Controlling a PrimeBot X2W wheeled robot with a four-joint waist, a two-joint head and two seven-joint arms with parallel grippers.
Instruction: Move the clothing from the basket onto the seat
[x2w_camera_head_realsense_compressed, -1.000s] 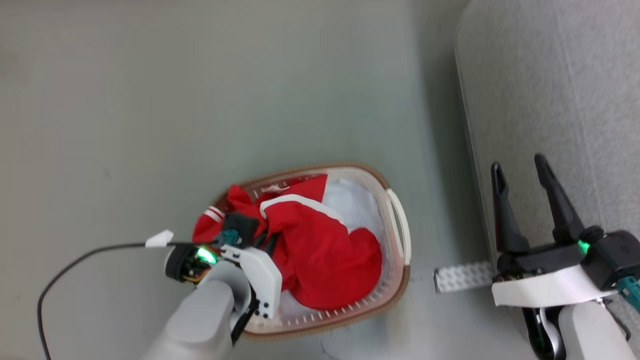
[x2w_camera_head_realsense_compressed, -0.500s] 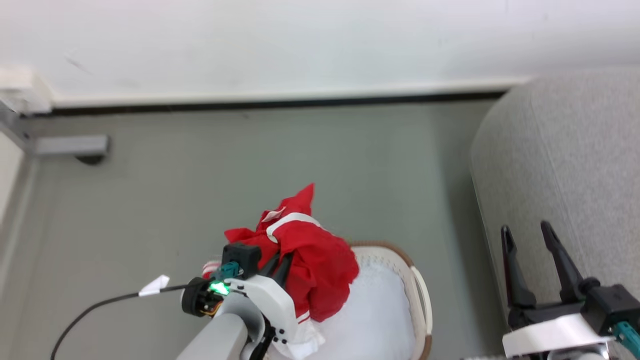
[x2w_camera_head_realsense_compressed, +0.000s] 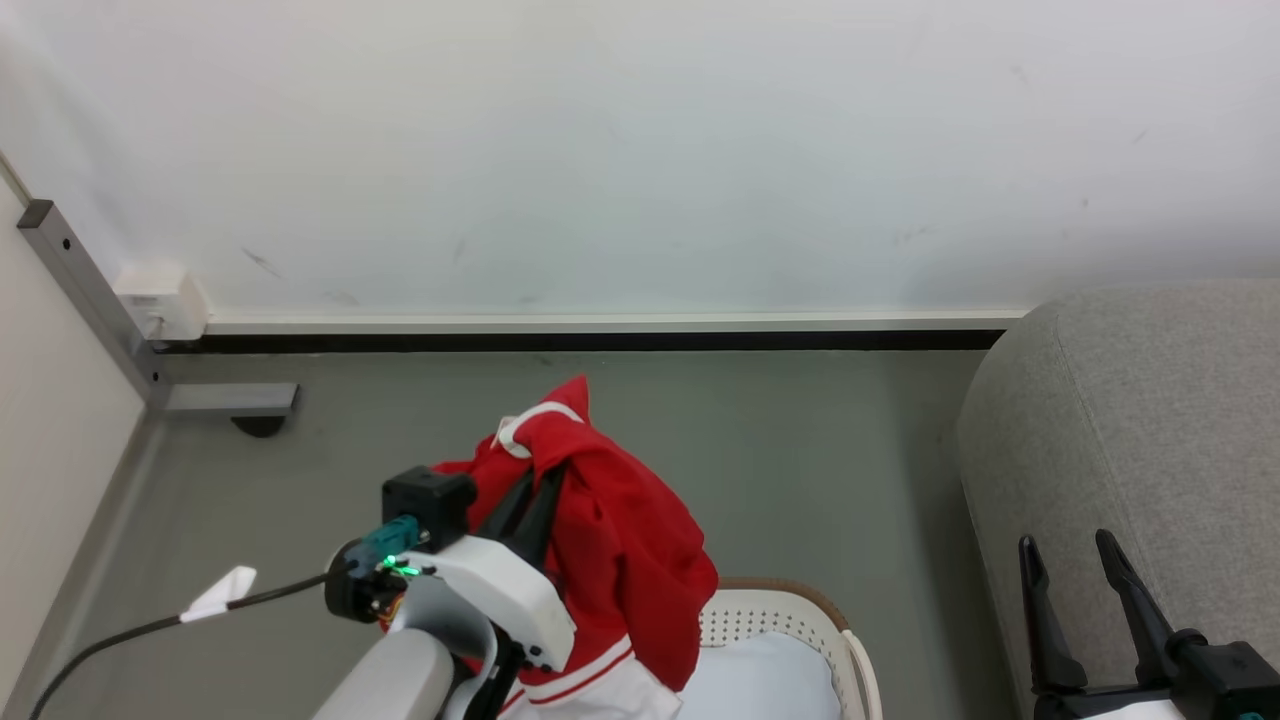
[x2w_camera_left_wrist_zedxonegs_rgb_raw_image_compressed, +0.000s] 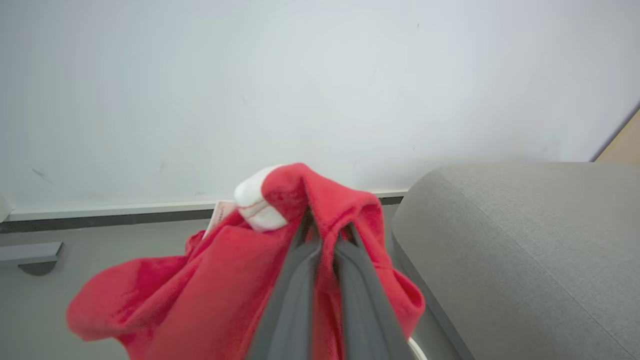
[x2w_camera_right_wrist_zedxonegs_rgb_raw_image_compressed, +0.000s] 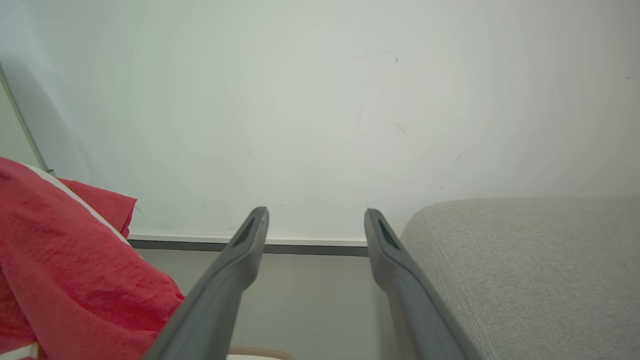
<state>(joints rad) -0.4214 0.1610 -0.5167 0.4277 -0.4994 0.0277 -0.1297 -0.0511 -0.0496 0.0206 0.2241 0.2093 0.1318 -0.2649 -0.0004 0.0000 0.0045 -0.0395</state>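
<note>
**Clothing up and out of the basket, the carry to the seat not yet made**

I am holding the clothing (x2w_camera_head_realsense_compressed: 620, 540) in my left hand (x2w_camera_head_realsense_compressed: 540, 495), whose two dark fingers are pressed together on a bunched fold near the top of the garment; the left wrist view shows the red fabric (x2w_camera_left_wrist_zedxonegs_rgb_raw_image_compressed: 200, 280) pinched between them. The rest is hanging down in a loose drape, its white striped hem trailing lowest, at the basket's rim on my left side. I cannot tell whether that hem is touching the rim or hanging just clear of it.

I am judging the first half done: the garment is raised above the basket (x2w_camera_head_realsense_compressed: 770, 612), which is standing on the floor (x2w_camera_head_realsense_compressed: 800, 450) near the end of the seat (x2w_camera_head_realsense_compressed: 1120, 420). What is left is the swing across to my right and the release onto the cushion. Nothing red is lying on the seat yet.

Inside the basket I am seeing a pale pad (x2w_camera_head_realsense_compressed: 760, 680) on the bottom, which is not mine to move. Part of its inside is out of sight.

My right hand (x2w_camera_head_realsense_compressed: 1065, 542) is hovering over the seat's near edge with its fingers spread apart, gripping nothing.
</note>
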